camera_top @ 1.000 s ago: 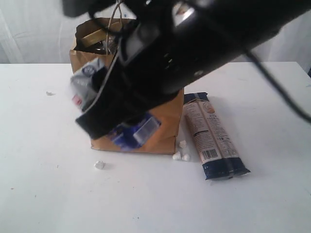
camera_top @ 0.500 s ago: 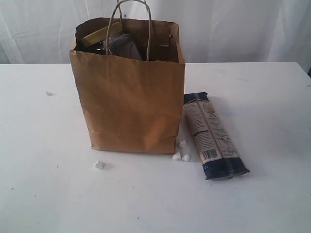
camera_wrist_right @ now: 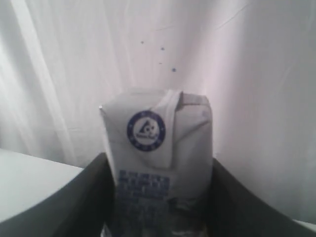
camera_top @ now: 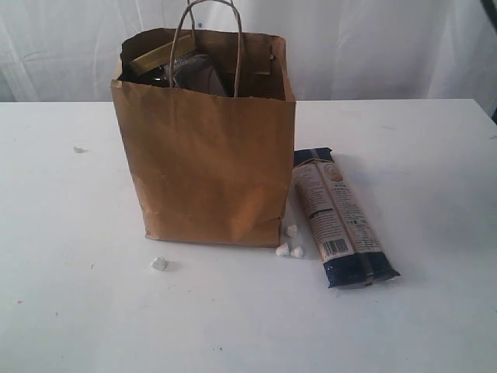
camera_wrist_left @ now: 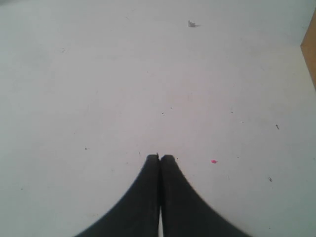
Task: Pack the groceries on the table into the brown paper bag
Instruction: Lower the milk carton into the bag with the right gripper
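1. The long dark-blue noodle packet (camera_top: 342, 219) lies lower right on the table (camera_top: 78, 311), long axis near-to-far, just beside the brown paper bag (camera_top: 210, 171).
2. The right gripper (camera_wrist_right: 158, 165) clamps the small white-blue carton (camera_wrist_right: 157, 131), outside the exterior view; the left gripper (camera_wrist_left: 159, 159) is closed and empty.

Carton (camera_wrist_right: 158, 148) — base cropped; bag (camera_top: 206, 155) contents mostly hidden.

The left hand (camera_wrist_left: 159, 157) has its two dark fingers pressed flat together, tips touching and nothing between them. It points nearly level, only slightly down, low over the counter (camera_wrist_left: 123, 74). The right hand (camera_wrist_right: 159, 168) is held high and roughly level. Its fingers stand apart on either side of the small white-blue carton (camera_wrist_right: 158, 128), which is gripped upright between them.
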{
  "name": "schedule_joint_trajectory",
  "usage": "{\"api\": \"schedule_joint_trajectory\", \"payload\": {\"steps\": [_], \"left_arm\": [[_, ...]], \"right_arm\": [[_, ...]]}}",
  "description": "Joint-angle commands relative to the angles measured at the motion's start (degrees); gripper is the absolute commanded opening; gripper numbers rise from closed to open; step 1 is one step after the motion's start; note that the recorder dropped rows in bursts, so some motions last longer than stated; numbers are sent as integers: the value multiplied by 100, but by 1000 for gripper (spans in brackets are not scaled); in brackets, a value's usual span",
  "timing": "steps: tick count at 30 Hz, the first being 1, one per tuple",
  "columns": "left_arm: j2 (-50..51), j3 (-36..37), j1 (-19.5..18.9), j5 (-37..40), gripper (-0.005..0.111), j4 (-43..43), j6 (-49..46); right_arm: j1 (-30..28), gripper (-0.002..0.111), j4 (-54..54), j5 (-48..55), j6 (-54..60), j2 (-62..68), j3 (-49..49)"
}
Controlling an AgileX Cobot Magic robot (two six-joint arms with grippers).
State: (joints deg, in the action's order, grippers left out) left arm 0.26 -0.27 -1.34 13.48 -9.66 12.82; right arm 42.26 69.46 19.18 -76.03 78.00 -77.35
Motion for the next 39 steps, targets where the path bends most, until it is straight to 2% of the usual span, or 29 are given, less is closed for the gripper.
{"api": "schedule_joint_trajectory", "payload": {"steps": [1, 6, 17, 24, 26, 30, 33, 39], "left_arm": [[-26, 27, 11, -22, 0, 21, -5], [-26, 27, 11, -22, 0, 21, -5], [-26, 27, 11, -22, 0, 21, -5], [-26, 27, 11, -22, 0, 21, -5], [-26, 27, 11, -22, 0, 21, -5], [-26, 27, 11, -22, 0, 21, -5], [-26, 27, 11, -22, 0, 21, -5], [-26, 27, 11, -22, 0, 21, -5]], "right_arm": [[-551, 0, -51, -1216, -1091, 312, 14], [-923, 0, -169, -1669, -1416, 545, 14], [-932, 0, -155, -2543, -1227, 795, 36], [-932, 0, -155, -1631, -1069, 847, 315], [-932, 4, -155, -1655, -992, 847, 437], [-932, 18, -155, -2425, -904, 850, 674], [-932, 26, -155, -2399, -635, 886, 688], [-932, 29, -155, -1995, -319, 886, 688]]}}
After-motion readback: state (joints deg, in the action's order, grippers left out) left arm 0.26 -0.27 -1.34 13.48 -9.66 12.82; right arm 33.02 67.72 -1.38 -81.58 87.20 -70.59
